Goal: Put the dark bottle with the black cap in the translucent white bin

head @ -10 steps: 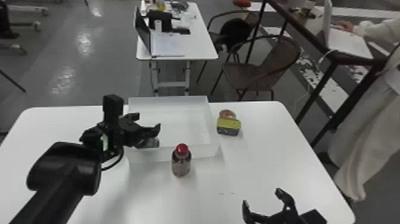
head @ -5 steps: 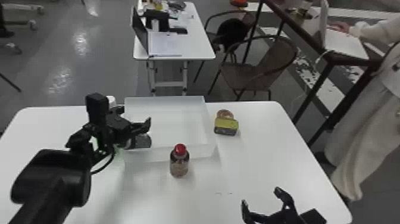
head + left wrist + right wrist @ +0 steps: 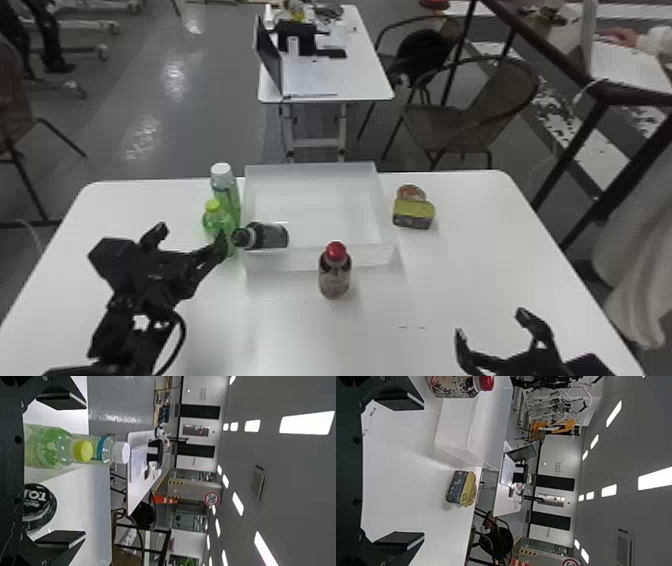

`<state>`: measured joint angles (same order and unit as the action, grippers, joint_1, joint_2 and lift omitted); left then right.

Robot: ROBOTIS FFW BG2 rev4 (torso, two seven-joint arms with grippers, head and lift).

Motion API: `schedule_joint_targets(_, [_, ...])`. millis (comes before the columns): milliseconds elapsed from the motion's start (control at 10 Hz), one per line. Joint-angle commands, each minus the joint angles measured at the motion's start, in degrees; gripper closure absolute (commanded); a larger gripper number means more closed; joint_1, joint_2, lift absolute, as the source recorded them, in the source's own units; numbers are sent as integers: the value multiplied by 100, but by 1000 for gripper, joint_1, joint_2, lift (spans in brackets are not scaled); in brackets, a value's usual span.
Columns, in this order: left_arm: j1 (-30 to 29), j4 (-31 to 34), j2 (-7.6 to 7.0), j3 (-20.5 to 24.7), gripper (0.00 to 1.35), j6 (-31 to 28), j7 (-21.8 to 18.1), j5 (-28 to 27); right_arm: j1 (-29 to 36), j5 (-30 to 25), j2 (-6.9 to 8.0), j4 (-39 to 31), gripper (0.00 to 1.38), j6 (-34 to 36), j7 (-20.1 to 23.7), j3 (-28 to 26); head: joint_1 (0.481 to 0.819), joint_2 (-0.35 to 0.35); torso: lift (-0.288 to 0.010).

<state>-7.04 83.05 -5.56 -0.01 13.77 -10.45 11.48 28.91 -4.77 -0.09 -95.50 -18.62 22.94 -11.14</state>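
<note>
While dark bottle lies, seemingly in bin, lettered

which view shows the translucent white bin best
The head view: it looks down into the bin, showing its floor and walls nearly whole. The right wrist view shows a corner and outer walls from the side; the left wrist view shows part of it beyond the black cap.

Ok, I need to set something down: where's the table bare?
The white tabletop is bare right of the yellow-topped tin, out to the edge, and between the red-capped brown bottle and the right black fingers. It's crowded around the near left corner of the translucent white bin: two green bottles, the black-capped dark bottle and the left fingers.
</note>
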Motion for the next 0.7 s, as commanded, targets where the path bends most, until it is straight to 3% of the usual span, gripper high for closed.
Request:
schedule_joint_targets(0, [-737, 370, 134, 141, 153, 469, 236, 249, -8, -24, 14, -66, 139, 8, 0, -73, 695, -18, -11])
schedule_joint_targets(400, [-1563, 466, 571, 291, 153, 882, 491, 170, 27, -76, 14, -303, 139, 17, -167, -213, 695, -3, -11])
schedule_joint_targets(600, [-1730, 563, 571, 352, 153, 908, 500, -32, 159, -67, 14, -382, 139, 34, -272, -213, 695, -10, -11])
